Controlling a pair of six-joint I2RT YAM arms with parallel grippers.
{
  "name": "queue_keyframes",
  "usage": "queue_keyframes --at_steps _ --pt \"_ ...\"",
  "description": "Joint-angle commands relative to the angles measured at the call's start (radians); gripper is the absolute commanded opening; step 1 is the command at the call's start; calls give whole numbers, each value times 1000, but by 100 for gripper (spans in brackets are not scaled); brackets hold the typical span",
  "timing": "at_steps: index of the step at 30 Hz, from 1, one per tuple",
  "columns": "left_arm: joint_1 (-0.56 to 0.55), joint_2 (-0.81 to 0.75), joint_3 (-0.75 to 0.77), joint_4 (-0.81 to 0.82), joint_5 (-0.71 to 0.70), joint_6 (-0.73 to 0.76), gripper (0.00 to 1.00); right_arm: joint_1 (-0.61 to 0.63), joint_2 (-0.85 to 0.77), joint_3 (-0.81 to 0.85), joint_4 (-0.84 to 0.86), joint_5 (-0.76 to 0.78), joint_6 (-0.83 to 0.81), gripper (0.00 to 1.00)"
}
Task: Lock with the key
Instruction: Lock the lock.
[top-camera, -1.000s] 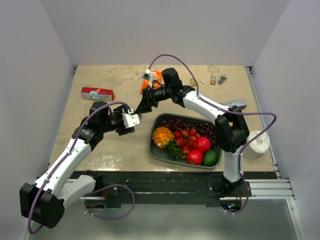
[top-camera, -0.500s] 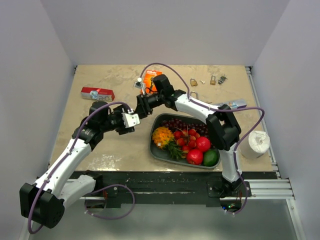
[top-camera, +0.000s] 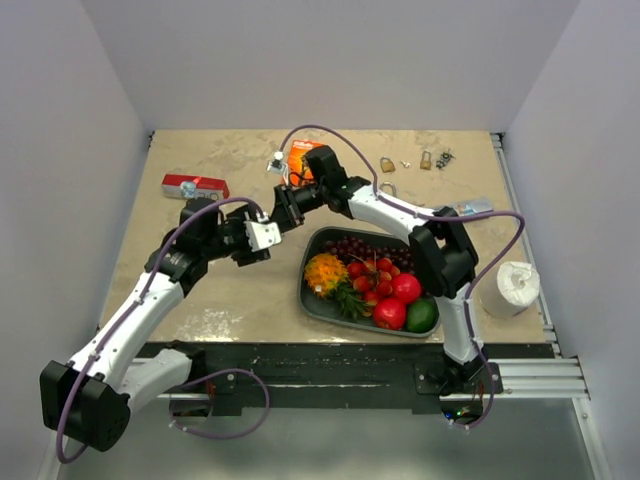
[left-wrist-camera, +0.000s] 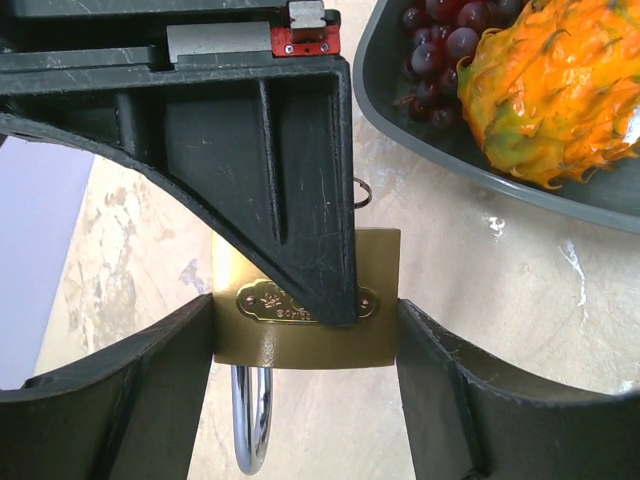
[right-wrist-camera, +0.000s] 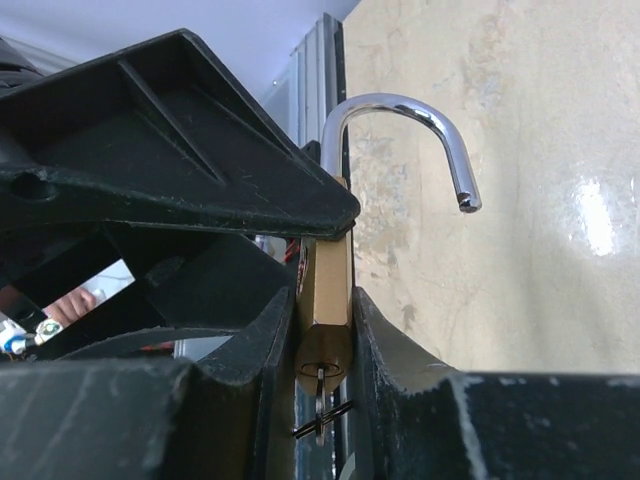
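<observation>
On the tan table (top-camera: 200, 300), near the grey fruit tray (top-camera: 303, 285), a brass padlock (left-wrist-camera: 290, 350) is being held up between both arms. Its narrow sides are being clamped by the left gripper (left-wrist-camera: 305, 330), presumably so that the body is being steadied against twisting. Its flat faces are being pinched by the right gripper (right-wrist-camera: 325, 335), close to the keyhole end. The steel shackle (right-wrist-camera: 400, 105) is being left swung open, not yet seated in the body. The key (right-wrist-camera: 318, 385) is being carried in the keyhole, its wire ring (right-wrist-camera: 320, 425) hanging below, seemingly ready for turning once the shackle is pressed home.
</observation>
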Motion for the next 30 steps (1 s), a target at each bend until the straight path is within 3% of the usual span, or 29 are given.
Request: queue_keyframes --at_steps 1,3,4,6,12,20,27,30 --pt "22 29 135 5 -51 -81 64 -40 -52 -1 250 -66 139 0" --pt "106 18 156 -38 -3 -121 78 -63 -65 -44 381 -77 233 0" --pt "152 9 163 -46 92 -142 85 -84 -69 -51 462 -78 288 0" --pt "253 -7 181 -63 157 -202 98 -104 -86 -54 499 -87 301 0" --pt "289 67 319 -227 309 -236 97 -143 -156 -71 605 -126 261 0" --pt "291 130 367 -180 488 -288 92 -143 -261 -111 612 -164 99 0" --pt "326 127 348 -106 537 -333 88 -127 -325 -68 293 -192 -240 0" --pt "330 116 350 -100 589 -318 82 -123 -335 -57 239 -187 -302 0"
